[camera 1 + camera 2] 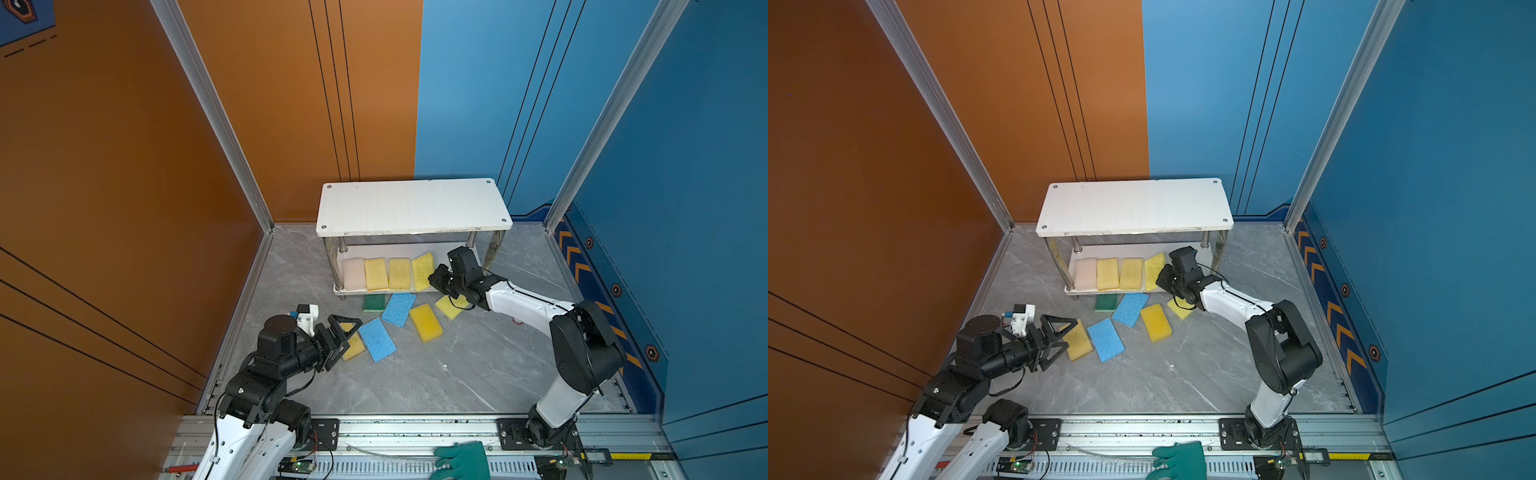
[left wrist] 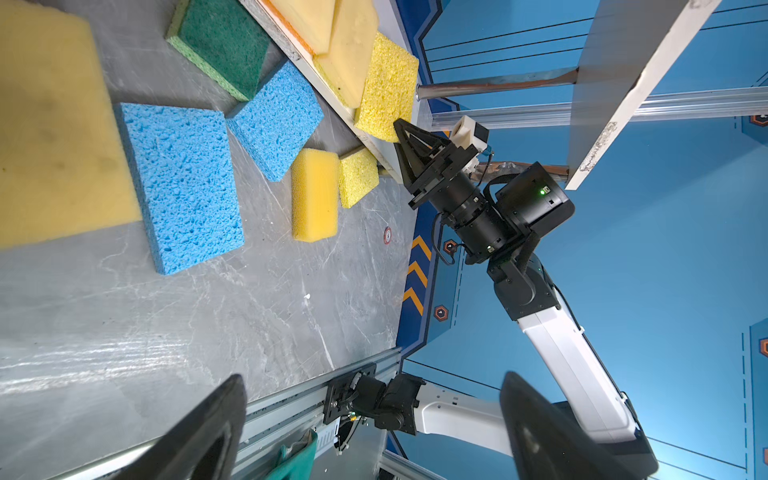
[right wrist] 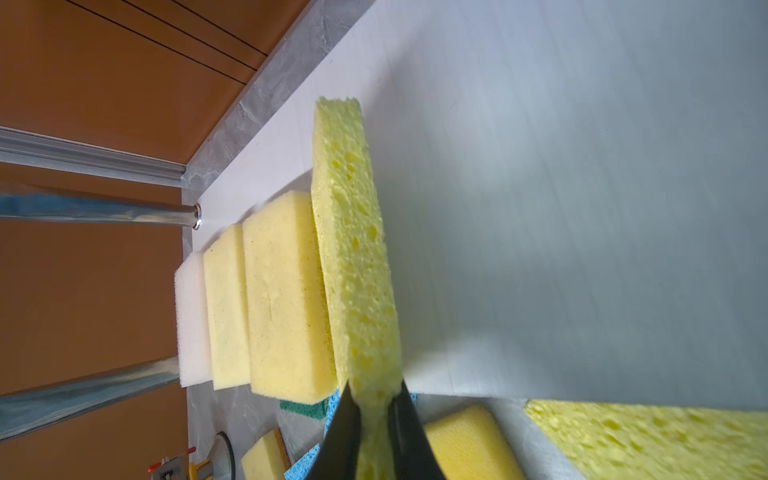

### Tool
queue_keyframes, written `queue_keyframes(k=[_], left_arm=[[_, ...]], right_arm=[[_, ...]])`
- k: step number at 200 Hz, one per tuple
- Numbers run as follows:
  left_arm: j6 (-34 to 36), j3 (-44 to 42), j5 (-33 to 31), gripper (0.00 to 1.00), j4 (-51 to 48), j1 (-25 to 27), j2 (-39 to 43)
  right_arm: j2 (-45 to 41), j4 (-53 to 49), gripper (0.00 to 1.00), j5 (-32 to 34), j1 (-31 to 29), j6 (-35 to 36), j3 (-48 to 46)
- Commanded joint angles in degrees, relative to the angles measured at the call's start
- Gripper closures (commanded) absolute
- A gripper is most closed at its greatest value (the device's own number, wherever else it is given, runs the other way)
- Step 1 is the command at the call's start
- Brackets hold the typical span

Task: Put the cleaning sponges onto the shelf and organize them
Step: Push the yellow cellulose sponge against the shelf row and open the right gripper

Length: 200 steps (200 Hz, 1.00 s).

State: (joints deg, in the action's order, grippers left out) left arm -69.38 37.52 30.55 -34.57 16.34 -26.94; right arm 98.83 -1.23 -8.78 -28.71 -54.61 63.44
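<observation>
I'm pinching sponge (image 3: 353, 249) in right gripper (image 3: 374, 401), its long axis pointing into shelf (image 1: 411, 208), left gripper (image 1: 349, 338) gaping, empty

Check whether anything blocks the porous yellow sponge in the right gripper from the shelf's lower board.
Nothing visible does. The porous bright-yellow sponge, pinched by the right gripper, is over the white lower shelf board, beside a pale yellow foam sponge.

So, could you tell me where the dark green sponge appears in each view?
Top view: dark green sponge at the front of the shelf's lower board.
Top view: the sponge, same spot.
Left wrist: beside a blue sponge.
Right wrist: a sliver past the board's edge.
Shared landmark: that board.
</observation>
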Motion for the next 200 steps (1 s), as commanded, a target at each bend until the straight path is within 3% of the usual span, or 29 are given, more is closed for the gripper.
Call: queue_keyframes(k=[1,136,200], left_arm=[[1.38,0.39,2.84,0.04,-1.20,-1.28,0.31],[0.49,-0.67,5.68,0.03,-1.20,-4.61,2.10],[0.65,-0.78,6.46,0.03,-1.20,-5.72,2.02]], right_arm=[[1.39,1.05,0.86,-0.98,0.54,1.13,1.60],[5.05,3.43,0.85,-3.96,-0.03,-0.94,2.58],[5.26,2.23,0.58,-4.53,0.12,-1.03,3.19]])
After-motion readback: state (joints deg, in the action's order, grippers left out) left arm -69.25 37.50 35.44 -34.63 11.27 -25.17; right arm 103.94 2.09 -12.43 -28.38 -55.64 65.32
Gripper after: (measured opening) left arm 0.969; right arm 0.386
